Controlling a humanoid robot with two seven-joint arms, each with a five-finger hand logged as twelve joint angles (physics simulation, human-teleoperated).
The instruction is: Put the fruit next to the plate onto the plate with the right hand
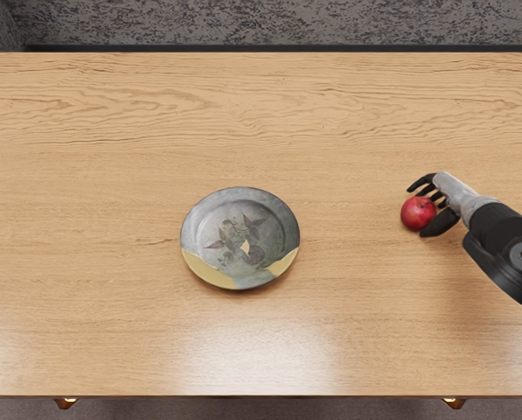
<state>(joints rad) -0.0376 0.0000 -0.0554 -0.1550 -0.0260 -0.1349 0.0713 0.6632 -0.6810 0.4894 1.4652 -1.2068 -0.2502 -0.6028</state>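
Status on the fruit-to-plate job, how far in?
Done: the reach, the right hand is at the small round red fruit. In hand: the grasp, fruit on the wooden table, well right of the round grey metal plate. Left: lift, carry and set-down; the plate holds no fruit.

Bare wooden table is stretching open between the red fruit, near the right edge, and the grey plate at centre. The right hand is crowding around the fruit.
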